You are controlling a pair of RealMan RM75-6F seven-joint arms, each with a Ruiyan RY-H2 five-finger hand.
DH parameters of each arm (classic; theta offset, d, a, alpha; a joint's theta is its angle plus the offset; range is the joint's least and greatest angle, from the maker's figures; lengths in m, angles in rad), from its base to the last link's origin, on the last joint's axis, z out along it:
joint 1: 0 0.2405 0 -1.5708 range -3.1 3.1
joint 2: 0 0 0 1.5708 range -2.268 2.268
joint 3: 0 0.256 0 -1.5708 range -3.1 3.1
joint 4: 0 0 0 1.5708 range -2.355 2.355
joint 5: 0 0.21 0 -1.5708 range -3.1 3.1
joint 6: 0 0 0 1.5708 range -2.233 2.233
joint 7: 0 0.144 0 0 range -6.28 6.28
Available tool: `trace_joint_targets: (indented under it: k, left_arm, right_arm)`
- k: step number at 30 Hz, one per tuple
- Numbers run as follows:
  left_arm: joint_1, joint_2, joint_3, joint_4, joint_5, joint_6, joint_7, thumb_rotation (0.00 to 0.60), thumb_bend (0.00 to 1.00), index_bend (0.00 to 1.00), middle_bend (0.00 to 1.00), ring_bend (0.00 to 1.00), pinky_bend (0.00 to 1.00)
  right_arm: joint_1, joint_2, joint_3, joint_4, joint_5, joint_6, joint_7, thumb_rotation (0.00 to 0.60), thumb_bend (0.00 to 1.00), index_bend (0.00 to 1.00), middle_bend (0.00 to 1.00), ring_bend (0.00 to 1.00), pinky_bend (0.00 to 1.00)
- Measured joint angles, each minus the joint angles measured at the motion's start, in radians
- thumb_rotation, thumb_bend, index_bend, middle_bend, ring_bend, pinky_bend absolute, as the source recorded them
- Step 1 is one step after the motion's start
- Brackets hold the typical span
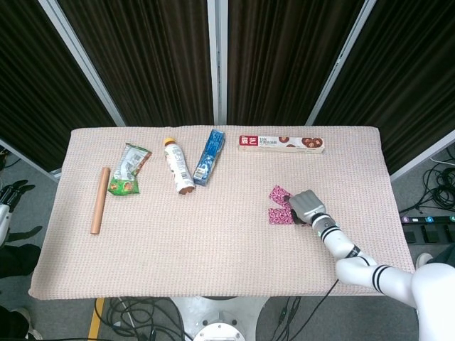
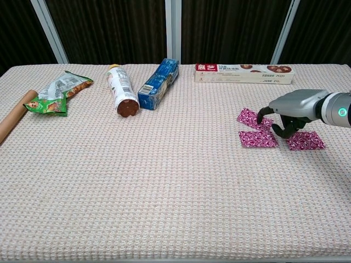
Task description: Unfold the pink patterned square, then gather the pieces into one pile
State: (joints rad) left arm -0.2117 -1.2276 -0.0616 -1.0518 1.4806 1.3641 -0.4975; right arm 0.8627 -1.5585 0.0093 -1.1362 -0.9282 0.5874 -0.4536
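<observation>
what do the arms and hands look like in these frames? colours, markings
The right hand has a smooth silver-grey shell with dark, black-looking fingers. Its wrist shows a small green light in the chest view. Behind it the right arm is white with black bands. The left hand shows dark at the frame edge, its detail too small to tell.

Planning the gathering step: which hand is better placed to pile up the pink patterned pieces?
The right hand, probably. It hovers directly over the pink patterned pieces near the table's right side, fingers curled down beside them. The left hand hangs off the table's far left edge.
</observation>
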Motion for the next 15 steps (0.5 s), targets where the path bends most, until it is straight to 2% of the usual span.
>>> trace_joint_targets:
  k: [15]
  left_arm:
    - [-0.001, 0.001, -0.002, 0.002, -0.002, -0.002, -0.001, 0.6, 0.05, 0.23, 0.23, 0.17, 0.26]
  right_arm:
    - [0.017, -0.006, 0.006, 0.024, 0.013, 0.003, 0.001, 0.404, 0.64, 0.21, 1.0, 1.0, 1.0]
